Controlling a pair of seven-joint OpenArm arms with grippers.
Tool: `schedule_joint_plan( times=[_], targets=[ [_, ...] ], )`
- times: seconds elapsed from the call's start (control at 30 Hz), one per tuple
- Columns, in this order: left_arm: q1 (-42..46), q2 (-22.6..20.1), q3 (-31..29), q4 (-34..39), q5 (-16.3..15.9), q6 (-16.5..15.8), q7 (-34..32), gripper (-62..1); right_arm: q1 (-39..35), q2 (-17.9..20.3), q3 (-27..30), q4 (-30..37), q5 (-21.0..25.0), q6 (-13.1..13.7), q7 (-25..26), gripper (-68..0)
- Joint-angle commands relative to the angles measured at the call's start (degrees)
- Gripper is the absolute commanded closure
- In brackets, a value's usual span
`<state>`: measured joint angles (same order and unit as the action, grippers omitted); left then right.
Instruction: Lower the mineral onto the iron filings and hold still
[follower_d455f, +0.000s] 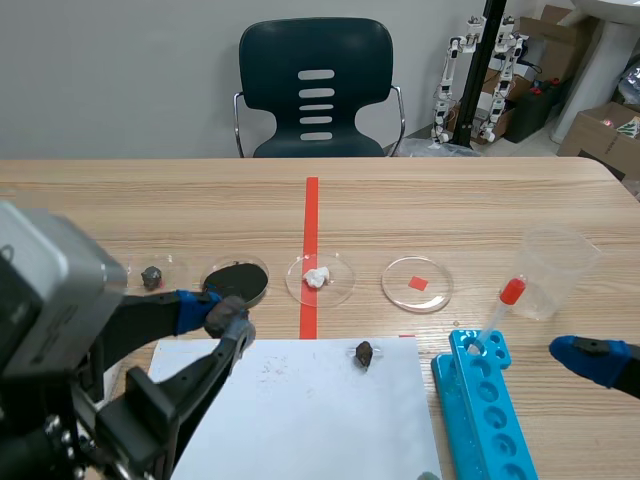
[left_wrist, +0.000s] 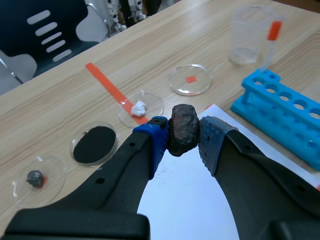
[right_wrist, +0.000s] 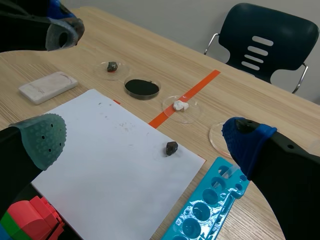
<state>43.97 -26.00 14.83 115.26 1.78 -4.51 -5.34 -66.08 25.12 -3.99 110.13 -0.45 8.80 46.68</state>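
Note:
My left gripper (left_wrist: 183, 134) is shut on a dark reddish-brown mineral (left_wrist: 183, 129), held above the white paper (left_wrist: 185, 200). The petri dish of black iron filings (left_wrist: 95, 145) lies ahead of it and to one side. In the scene view the left gripper (follower_d455f: 226, 318) hangs just in front of the filings dish (follower_d455f: 237, 280), over the paper's far left corner. A second dark mineral (follower_d455f: 364, 352) rests on the paper (follower_d455f: 300, 420). My right gripper (right_wrist: 145, 142) is open near the blue tube rack, and that second mineral (right_wrist: 171, 148) lies ahead of it.
Along the back stand dishes with a grey stone (follower_d455f: 152, 276), a white lump (follower_d455f: 320, 278) and a red square (follower_d455f: 417, 283). A blue tube rack (follower_d455f: 485, 400), a plastic cup (follower_d455f: 555, 270) and a red-bulbed pipette (follower_d455f: 508, 298) are at the right. A white block (right_wrist: 48, 86) lies near the left arm.

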Motion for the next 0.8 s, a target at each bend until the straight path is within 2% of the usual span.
schedule_joint_plan(
  times=[0.0,0.13,0.27,0.77],
  targets=[
    [0.7,0.7,-0.2,0.7,1.6,0.2,-3.2,-13.0,0.2,0.3,0.2,0.7,0.6,0.0,1.0,-67.9],
    [3.4,0.7,-0.2,0.7,5.4,0.2,-7.3,-13.0,0.2,0.3,0.2,0.7,0.6,0.0,1.0,-67.9],
    [3.8,0.8,-0.2,0.7,5.6,-0.9,-7.7,-13.0,0.2,0.3,0.2,0.7,0.6,0.0,1.0,-67.9],
    [3.8,0.9,-0.2,0.7,5.6,-0.8,-7.7,-13.0,0.2,0.3,0.2,0.7,0.6,0.0,1.0,-67.9]
  ],
)
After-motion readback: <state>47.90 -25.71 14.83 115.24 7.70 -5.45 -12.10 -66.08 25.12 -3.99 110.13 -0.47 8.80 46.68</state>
